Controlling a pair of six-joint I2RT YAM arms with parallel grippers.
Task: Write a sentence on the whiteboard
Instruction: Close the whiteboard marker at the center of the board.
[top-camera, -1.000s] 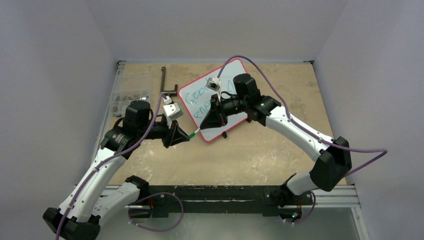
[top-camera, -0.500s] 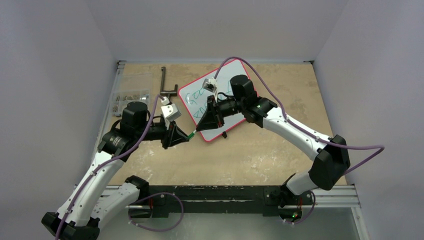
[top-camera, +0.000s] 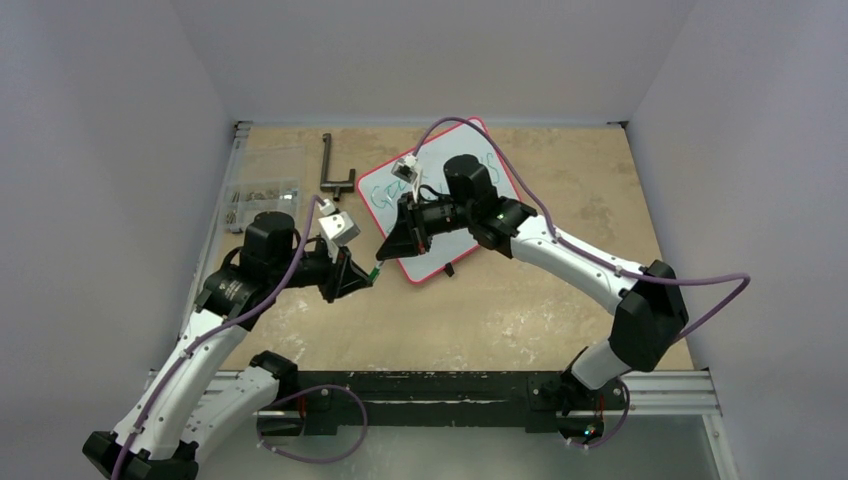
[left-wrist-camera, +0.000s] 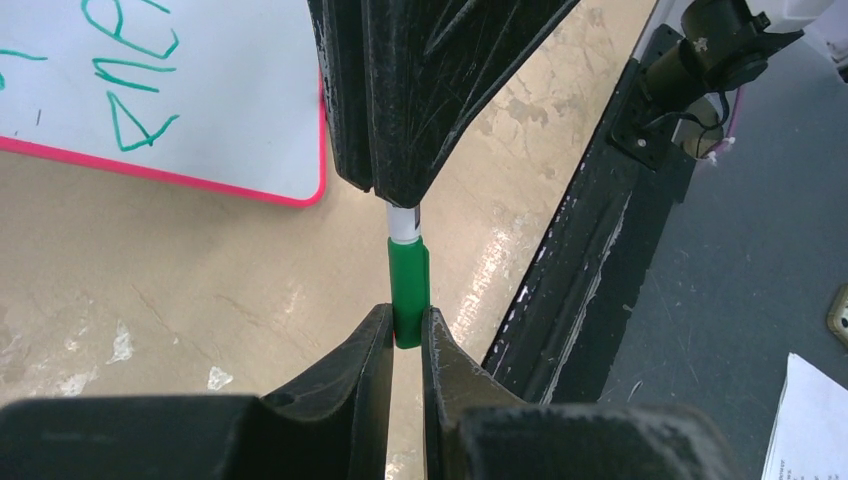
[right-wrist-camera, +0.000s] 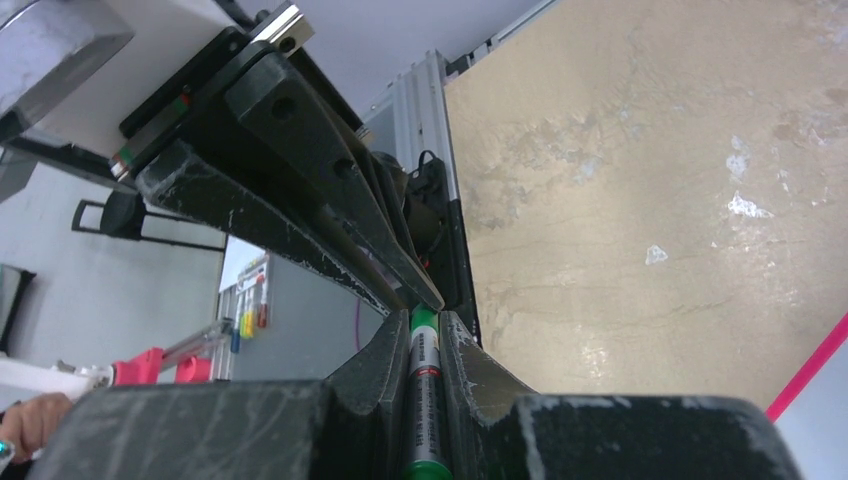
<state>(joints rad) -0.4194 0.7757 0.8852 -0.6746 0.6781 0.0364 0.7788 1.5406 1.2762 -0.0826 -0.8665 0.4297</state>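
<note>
Left claw (left-wrist-camera: 408, 330): is clamping the green marker cap (left-wrist-camera: 409, 285), lower centre.
Right claw (right-wrist-camera: 425, 340): is clamping the marker barrel (right-wrist-camera: 424, 400).
Axis: is running vertically mid-frame, claws meeting tip to tip; whiteboard (left-wrist-camera: 240, 110) is lying upper left.

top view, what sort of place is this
Probably a robotics lab test cell: a scuffed tan table boxed in by plain walls, two arms bolted to a rail at its near edge, a clear box of small parts on it.

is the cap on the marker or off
On, or at least partly: the green cap, between the jaws of the left gripper, meets the marker with no gap. Fully seated, cannot tell.
</note>
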